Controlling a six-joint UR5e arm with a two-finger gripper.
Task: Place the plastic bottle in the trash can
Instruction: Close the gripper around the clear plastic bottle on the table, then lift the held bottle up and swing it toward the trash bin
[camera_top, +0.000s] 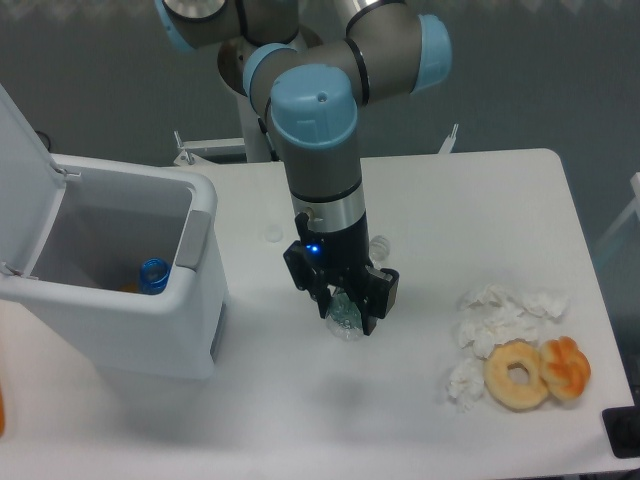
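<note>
While the arm points down at a tilt over the white table (450, 200), I see the gripper (345, 310) with its 2 fingers clamped on the plastic bottle (346, 318), which sits between them just right of the trash can (120, 320). That bin's lid (25, 170) stands open, and a blue-topped container (154, 275) lies inside. Farther right of the trash can, 2 doughnuts (538, 372) rest beside crumpled tissues (500, 315).

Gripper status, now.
Gripper: closed on the plastic bottle, over the table to the right of the trash can.
</note>
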